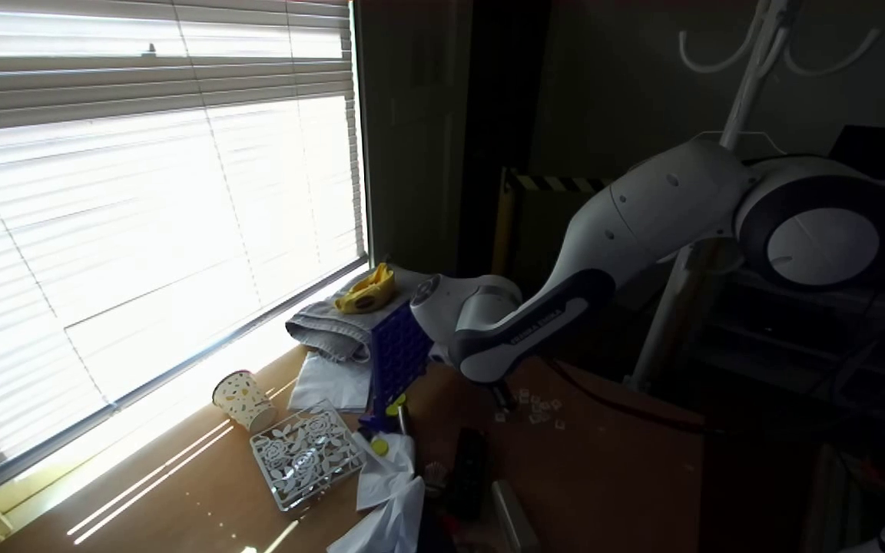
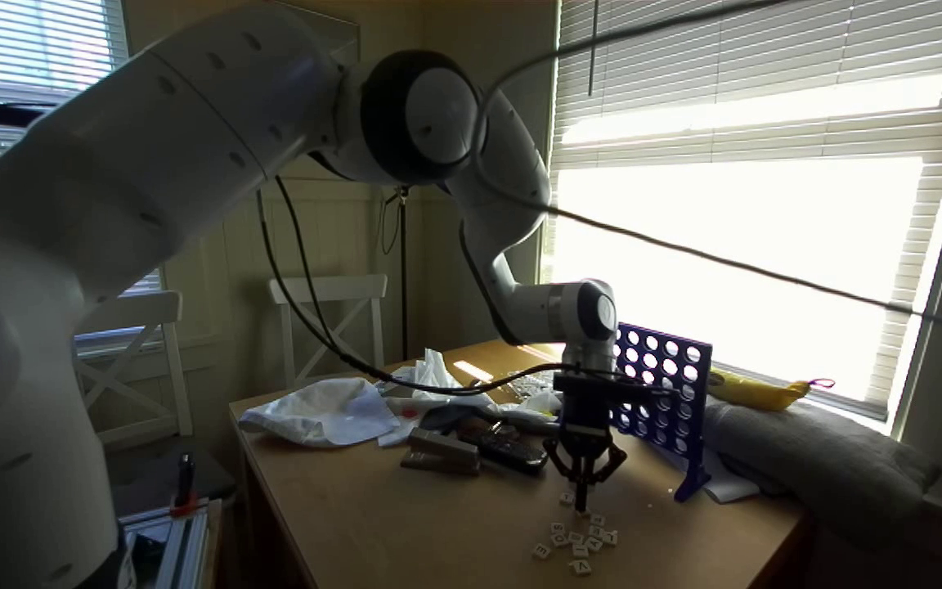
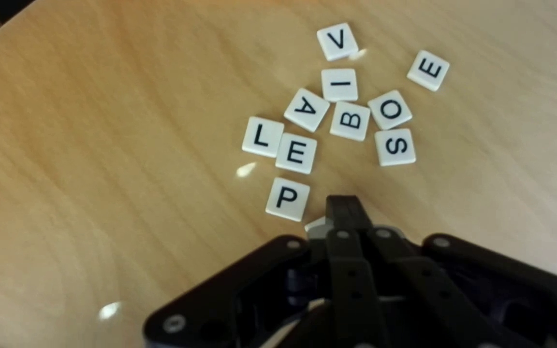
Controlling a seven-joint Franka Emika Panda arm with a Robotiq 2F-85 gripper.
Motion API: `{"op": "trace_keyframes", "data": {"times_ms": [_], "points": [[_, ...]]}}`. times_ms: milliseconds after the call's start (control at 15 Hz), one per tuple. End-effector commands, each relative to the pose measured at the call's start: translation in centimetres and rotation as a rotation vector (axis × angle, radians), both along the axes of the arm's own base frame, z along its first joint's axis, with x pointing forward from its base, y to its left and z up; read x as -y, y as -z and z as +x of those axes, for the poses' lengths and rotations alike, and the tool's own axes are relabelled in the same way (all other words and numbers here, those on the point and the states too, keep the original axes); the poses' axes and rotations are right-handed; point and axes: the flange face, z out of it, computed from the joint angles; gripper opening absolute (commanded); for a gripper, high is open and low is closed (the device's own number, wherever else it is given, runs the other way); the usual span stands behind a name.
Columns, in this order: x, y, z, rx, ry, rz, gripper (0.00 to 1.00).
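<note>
My gripper is shut, its black fingertips together and pointing down close to the wooden table. It also shows in both exterior views. No object shows between the fingers. A white tile lies partly hidden behind the fingertips; its letter is covered, and I cannot tell whether they touch it. The P tile lies just left of the fingertips in the wrist view. Beyond are more flat, face-up letter tiles: L, A, B, S, V and several others.
A blue upright grid rack stands close beside the gripper. A grey stapler and a dark case lie nearby. A white cloth, grey towel, yellow pouch, patterned cup and metal trivet are farther away.
</note>
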Motion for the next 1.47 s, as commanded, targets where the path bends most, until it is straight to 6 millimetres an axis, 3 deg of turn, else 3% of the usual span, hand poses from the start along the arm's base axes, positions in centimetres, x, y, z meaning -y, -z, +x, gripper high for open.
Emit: {"op": "trace_keyframes", "data": {"times_ms": [0, 1400], "points": [[-0.6, 1.4, 0.2, -0.029, -0.054, -0.013, 0.0], [-3.2, 2.0, 0.4, -0.063, -0.21, -0.081, 0.0]]}}
